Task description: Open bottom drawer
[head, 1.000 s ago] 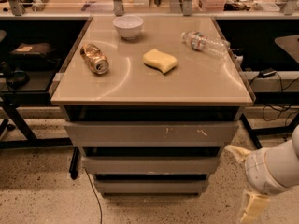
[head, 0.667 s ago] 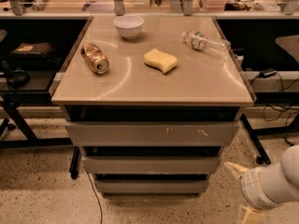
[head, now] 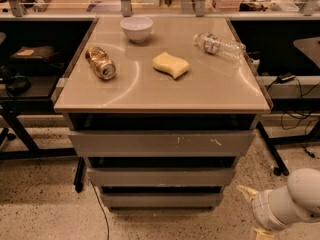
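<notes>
The bottom drawer (head: 160, 200) is the slimmest of three flat grey fronts under the tan tabletop (head: 200, 91), and it sits flush with its front closed. My gripper (head: 253, 212) is at the lower right, just right of the bottom drawer's right end and near the floor. Its two yellowish fingertips (head: 246, 191) stand spread apart with nothing between them. It does not touch the drawer. The white arm (head: 292, 201) runs off the right edge.
On the tabletop lie a white bowl (head: 136, 28), a crushed can (head: 100, 62), a yellow sponge (head: 170, 65) and a plastic bottle (head: 219, 45). The scratched top drawer (head: 162, 143) and middle drawer (head: 161, 177) are above. Dark table frames and cables (head: 290, 119) flank the cabinet.
The arm and gripper have sunk lower, towards the floor beside the bottom drawer. The drawers have not moved.
</notes>
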Controlling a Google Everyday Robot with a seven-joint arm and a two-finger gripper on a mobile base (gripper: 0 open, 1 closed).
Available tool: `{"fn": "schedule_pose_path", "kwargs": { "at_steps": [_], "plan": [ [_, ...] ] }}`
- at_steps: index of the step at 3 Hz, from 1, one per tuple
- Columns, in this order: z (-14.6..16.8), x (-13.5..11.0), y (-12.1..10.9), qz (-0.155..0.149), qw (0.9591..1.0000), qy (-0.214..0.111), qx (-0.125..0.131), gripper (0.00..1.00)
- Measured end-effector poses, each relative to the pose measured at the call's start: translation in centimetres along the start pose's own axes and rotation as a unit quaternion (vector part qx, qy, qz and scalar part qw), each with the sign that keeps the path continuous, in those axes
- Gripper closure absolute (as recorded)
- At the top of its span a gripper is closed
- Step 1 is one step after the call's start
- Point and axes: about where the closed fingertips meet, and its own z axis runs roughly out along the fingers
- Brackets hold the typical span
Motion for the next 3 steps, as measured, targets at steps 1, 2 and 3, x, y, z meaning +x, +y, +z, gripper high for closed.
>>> {"fn": "schedule_pose_path", "kwargs": {
  "at_steps": [1,2,3],
  "plan": [
    [1.3,0.7,-0.3,0.015,0.9999,-0.006,-0.001,0.0],
    [6.6,3.4,-2.1,0.036,0.9992,-0.013,0.013,0.0],
    [11.5,5.5,-5.2,0.04,0.9959,-0.05,0.063,0.0]
  ]
}}
